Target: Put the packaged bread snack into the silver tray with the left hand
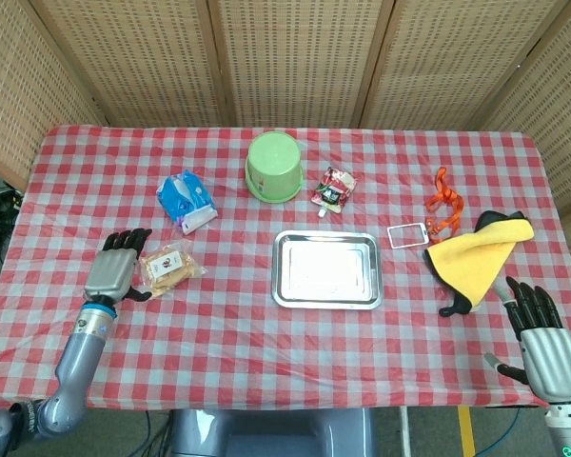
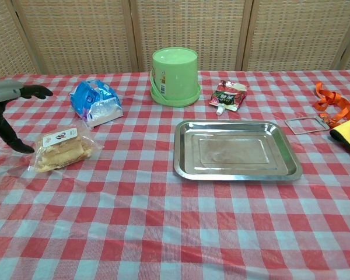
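Note:
The packaged bread snack (image 1: 168, 267) (image 2: 61, 149) lies in clear wrap on the checked cloth, left of the silver tray (image 1: 325, 296) (image 2: 236, 172). The tray has nothing in it. My left hand (image 1: 118, 270) (image 2: 9, 111) hovers just left of the snack, fingers spread and holding nothing; whether the thumb touches the wrapper is unclear. My right hand (image 1: 538, 333) stays at the table's near right corner, fingers apart, with nothing in it; the chest view does not show it.
An upturned green bucket (image 1: 273, 166) (image 2: 175, 76) stands behind the tray. A blue packet (image 1: 186, 200) (image 2: 94, 102) lies behind the snack, a red pouch (image 1: 334, 188) (image 2: 228, 94) beside the bucket. An orange lanyard with card holder (image 1: 440, 211) and a yellow cloth (image 1: 478, 254) lie right.

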`<state>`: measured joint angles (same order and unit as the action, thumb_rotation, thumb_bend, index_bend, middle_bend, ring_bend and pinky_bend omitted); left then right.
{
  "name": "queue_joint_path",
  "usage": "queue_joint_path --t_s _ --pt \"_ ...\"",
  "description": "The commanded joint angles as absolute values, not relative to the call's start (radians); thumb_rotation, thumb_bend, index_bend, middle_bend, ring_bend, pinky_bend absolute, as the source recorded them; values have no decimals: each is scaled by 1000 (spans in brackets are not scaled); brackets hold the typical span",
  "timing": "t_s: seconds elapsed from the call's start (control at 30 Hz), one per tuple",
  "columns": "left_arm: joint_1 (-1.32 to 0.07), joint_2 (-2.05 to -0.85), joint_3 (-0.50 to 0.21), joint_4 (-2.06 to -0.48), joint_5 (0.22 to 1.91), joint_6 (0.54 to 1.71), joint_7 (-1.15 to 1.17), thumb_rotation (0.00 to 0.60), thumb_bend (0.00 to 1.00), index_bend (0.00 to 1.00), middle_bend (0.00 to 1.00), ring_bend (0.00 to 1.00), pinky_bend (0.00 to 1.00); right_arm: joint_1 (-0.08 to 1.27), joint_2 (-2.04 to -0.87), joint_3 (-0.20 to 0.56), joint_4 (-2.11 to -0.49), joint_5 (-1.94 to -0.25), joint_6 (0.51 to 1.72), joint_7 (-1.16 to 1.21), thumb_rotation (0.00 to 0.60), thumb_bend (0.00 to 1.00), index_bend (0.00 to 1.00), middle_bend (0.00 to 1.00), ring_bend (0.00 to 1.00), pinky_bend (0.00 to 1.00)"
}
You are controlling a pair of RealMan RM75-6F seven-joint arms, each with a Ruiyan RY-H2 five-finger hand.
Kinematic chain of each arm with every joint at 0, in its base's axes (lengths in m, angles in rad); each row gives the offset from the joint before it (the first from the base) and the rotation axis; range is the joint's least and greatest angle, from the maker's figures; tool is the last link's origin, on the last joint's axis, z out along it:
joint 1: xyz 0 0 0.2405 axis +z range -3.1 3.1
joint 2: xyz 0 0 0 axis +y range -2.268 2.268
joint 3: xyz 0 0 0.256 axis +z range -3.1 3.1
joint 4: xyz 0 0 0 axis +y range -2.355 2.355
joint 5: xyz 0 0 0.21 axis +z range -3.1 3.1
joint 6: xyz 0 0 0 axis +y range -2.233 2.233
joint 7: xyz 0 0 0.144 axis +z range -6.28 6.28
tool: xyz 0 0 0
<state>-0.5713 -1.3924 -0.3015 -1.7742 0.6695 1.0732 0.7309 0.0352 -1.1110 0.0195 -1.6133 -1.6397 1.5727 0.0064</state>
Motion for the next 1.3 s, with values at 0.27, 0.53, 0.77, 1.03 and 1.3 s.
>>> queue_joint_path --t_s 0.27,0.53,0.77,1.03,1.3 --pt "-751 -1496 -332 -1692 362 1076 873 600 35 0 0 0 0 36 -1107 15 -1615 -1647 1573 22 600 89 34 0 0 0" --pt "-816 -1555 -327 -1619 267 1108 901 600 35 0 0 0 0 35 -1104 11 -1615 -1657 1578 32 600 89 34 0 0 0" --pt "-834 -1585 -309 -1575 245 1109 887 600 41 59 0 0 51 34 -1101 11 -1617 -1664 1586 39 600 89 39 0 0 0" --pt "-842 -1617 -269 -1527 258 1098 862 600 233 273 59 83 279 31 -1101 11 -1615 -1670 1597 44 600 89 42 0 0 0" --pt "-831 -1631 -257 -1524 358 1136 797 600 509 468 248 236 384 30 -1102 11 -1614 -1675 1603 47 600 89 42 0 0 0"
